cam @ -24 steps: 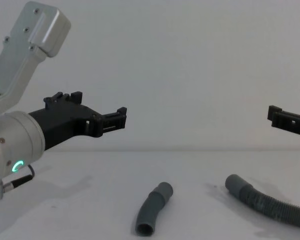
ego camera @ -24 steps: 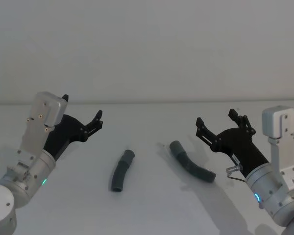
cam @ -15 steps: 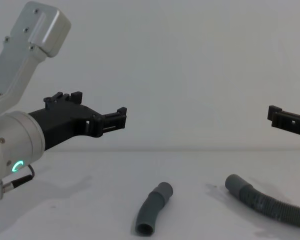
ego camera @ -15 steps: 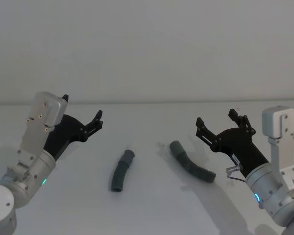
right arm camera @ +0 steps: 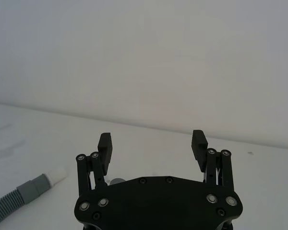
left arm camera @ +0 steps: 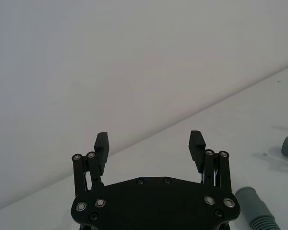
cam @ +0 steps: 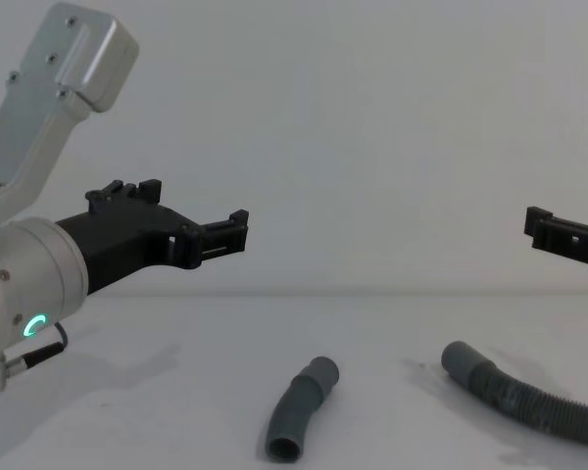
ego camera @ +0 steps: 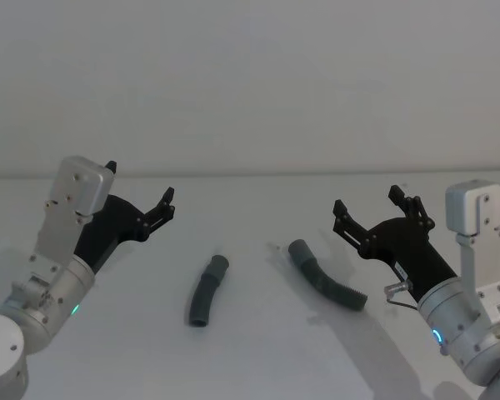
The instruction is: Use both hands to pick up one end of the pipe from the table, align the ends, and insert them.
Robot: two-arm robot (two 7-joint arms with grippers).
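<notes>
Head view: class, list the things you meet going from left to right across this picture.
left gripper, open → short bent hose → longer hose → right gripper, open

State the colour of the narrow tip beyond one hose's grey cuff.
White tip; clearest in right wrist view.
</notes>
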